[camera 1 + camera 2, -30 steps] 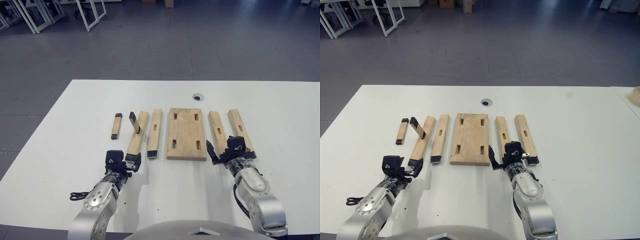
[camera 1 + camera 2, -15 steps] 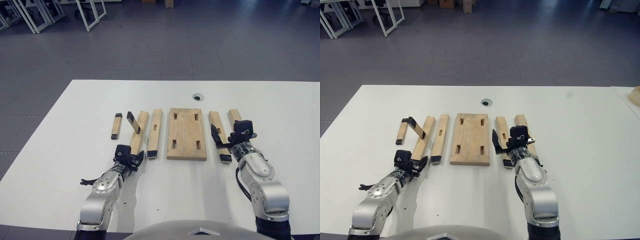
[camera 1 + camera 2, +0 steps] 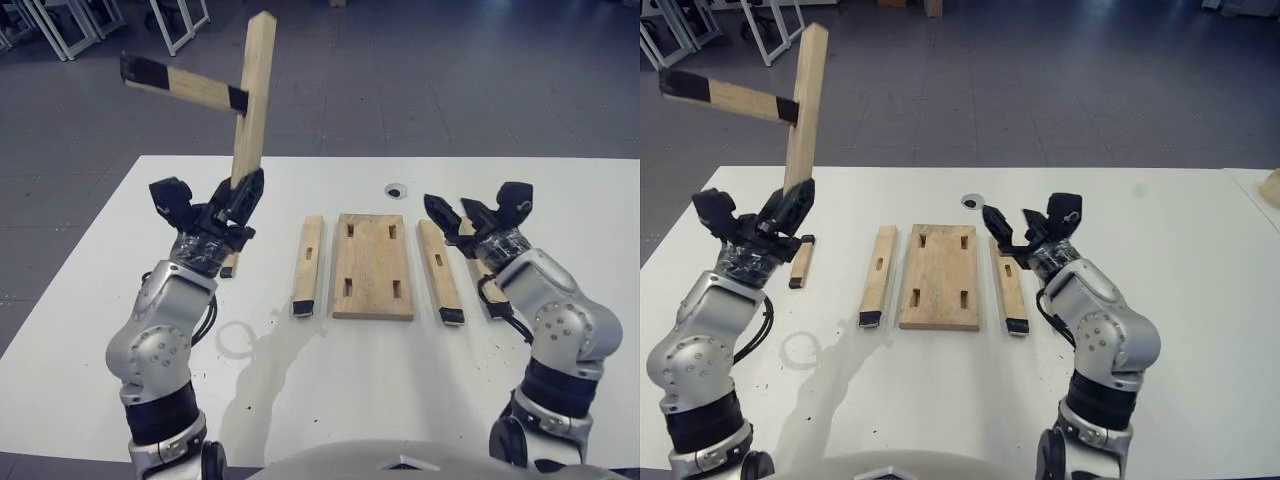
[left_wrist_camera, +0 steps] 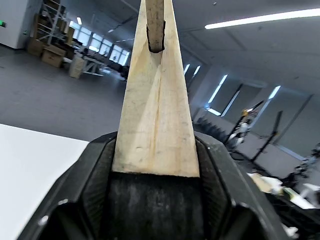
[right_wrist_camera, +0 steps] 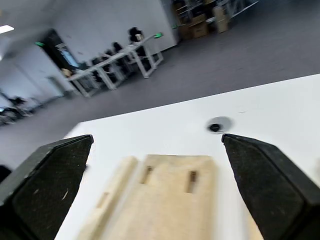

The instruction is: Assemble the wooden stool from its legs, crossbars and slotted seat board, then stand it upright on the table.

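My left gripper is shut on the lower end of a wooden leg, held upright above the table's left side. A crossbar with black ends sticks sideways through the leg's slot, and the left wrist view looks up the leg. The slotted seat board lies flat mid-table, with one leg to its left and another leg to its right. A short crossbar lies under the left gripper. My right gripper hangs open above the right-hand legs, with nothing between its fingers.
The white table has a small round cable hole behind the seat board. A further leg lies mostly hidden under my right forearm. White-framed tables stand on the grey floor far behind.
My left arm has lifted the leg with its crossbar off the table and stood it upright in the air. My right gripper has risen from the right-hand legs, which stay on the table.
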Robot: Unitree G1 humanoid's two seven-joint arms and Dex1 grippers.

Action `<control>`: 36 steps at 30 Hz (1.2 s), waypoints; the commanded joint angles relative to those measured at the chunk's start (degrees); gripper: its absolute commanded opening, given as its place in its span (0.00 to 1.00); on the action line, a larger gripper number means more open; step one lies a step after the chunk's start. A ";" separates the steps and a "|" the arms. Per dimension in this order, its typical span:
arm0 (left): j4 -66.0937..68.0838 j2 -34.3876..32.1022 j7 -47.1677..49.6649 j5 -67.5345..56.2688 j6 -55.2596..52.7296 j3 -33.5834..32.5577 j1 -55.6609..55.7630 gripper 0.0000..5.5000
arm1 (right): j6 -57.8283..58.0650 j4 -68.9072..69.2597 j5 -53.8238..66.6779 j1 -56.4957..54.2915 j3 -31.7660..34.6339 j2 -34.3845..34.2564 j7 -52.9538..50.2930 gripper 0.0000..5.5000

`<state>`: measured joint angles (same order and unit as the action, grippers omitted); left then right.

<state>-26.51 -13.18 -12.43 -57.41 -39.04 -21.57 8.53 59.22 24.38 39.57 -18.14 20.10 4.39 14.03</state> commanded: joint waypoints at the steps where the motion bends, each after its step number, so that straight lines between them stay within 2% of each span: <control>1: 5.52 0.51 -2.28 -21.32 -9.16 2.28 5.72 0.37 | 10.61 -8.60 30.54 -11.61 7.32 -0.97 1.61 0.86; 9: 6.81 1.48 -3.16 -31.37 -12.58 9.42 7.17 0.37 | 12.45 -19.68 54.83 -17.81 2.39 5.84 -6.76 0.86; 12: 6.08 1.58 -3.15 -31.35 -12.04 11.34 6.41 0.37 | 10.78 -20.97 58.83 -18.41 -0.60 7.78 -9.01 0.86; 18: 4.90 1.75 -3.57 -31.46 -11.40 14.28 5.29 0.37 | 8.60 -22.97 58.85 -19.23 -5.25 9.95 -8.39 0.86; 31: 6.36 -3.55 -7.83 -30.28 -12.88 15.32 3.81 0.37 | 12.12 -28.10 62.61 -22.56 -8.34 18.11 1.44 0.40; 36: 5.88 -5.67 -10.37 -27.00 -13.71 17.25 2.66 0.37 | 13.18 -27.03 61.88 -21.13 -10.21 19.59 2.86 0.38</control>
<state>-20.54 -16.61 -22.17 -87.38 -51.32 -5.93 11.85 70.26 -4.40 100.39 -39.19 11.18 23.06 14.33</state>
